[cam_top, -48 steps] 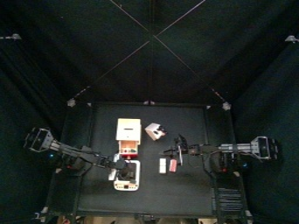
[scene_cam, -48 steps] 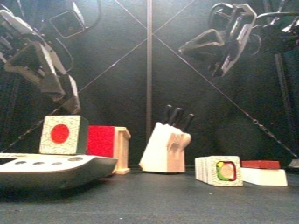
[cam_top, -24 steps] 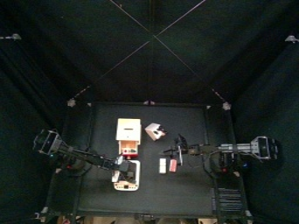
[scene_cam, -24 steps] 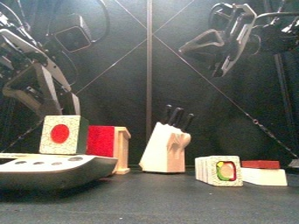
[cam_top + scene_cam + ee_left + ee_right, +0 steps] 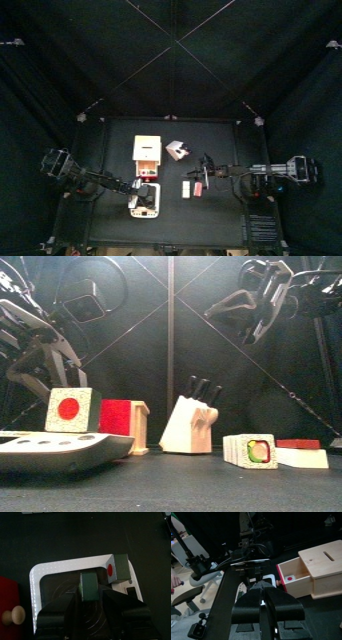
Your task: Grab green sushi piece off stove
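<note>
The stove (image 5: pixel 60 569) is a flat white slab at the table's front left (image 5: pixel 144 206), low at the left of the front view (image 5: pixel 40 442). My left gripper (image 5: pixel 89 601) is over it and shut on the dark green sushi piece (image 5: pixel 89 587). I cannot tell whether the piece touches the stove. A sushi piece with a red dot (image 5: pixel 119 566) stands on the stove beside it and hides the green piece in the front view (image 5: pixel 70 411). My right gripper (image 5: pixel 264 604) is shut and empty, held high right of the middle (image 5: pixel 203 170).
An orange-and-white box (image 5: pixel 147 150) and a knife block (image 5: pixel 187 426) stand behind the stove. The red front of the box's open drawer stands next to the stove. Another sushi roll with a green centre (image 5: pixel 251 451) and a white-and-red piece (image 5: pixel 301 456) lie at the front right.
In the front view my left arm's upper links and wrist have come down a little, with the gripper staying over the stove. The right arm has not moved.
</note>
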`<action>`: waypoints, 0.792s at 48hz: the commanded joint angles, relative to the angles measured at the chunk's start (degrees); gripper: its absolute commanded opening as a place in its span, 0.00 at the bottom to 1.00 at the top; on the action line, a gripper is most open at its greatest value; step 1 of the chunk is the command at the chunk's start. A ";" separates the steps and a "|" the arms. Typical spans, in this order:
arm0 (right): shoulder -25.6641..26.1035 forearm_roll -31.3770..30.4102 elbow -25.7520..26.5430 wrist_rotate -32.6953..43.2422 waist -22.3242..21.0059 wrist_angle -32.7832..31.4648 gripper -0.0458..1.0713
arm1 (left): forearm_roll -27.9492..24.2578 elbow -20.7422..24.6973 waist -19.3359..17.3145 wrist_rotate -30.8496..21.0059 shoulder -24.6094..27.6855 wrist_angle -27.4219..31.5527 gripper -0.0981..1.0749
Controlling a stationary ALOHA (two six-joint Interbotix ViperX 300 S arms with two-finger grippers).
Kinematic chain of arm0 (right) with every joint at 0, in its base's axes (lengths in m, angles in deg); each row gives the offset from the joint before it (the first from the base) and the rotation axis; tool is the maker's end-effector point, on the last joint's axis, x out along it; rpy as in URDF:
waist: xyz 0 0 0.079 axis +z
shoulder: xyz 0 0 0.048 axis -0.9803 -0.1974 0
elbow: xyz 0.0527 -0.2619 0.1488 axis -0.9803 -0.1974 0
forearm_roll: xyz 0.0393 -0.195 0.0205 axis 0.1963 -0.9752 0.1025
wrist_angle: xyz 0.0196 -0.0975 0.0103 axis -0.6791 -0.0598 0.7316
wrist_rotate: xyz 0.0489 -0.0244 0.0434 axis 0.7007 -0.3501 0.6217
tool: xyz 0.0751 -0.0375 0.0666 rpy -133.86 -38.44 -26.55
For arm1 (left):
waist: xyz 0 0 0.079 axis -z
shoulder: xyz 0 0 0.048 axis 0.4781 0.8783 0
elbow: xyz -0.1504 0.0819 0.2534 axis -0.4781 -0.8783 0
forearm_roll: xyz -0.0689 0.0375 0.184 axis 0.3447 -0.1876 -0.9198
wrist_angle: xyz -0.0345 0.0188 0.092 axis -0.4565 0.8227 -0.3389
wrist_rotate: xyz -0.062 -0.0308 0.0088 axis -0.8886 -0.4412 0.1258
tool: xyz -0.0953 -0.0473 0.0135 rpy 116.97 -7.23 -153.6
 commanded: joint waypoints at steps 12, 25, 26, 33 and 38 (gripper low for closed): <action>0.53 0.18 1.23 0.00 -0.09 0.53 0.38 | -0.44 1.67 -0.26 0.00 -1.49 -0.44 0.56; 0.53 0.18 1.23 0.00 -0.09 0.53 0.38 | -0.35 1.67 -0.26 -0.09 -3.78 -0.44 0.55; 0.53 0.18 1.23 0.00 -0.09 0.53 0.38 | -0.26 1.67 -0.26 -0.09 -3.78 -0.44 0.55; 0.53 0.18 1.14 0.00 -0.09 0.53 0.38 | -0.44 1.76 -0.26 -0.09 -3.78 -0.44 0.55; 0.53 0.18 1.14 0.00 -0.09 0.53 0.38 | -0.44 1.85 -0.44 -0.09 -3.96 -0.44 0.55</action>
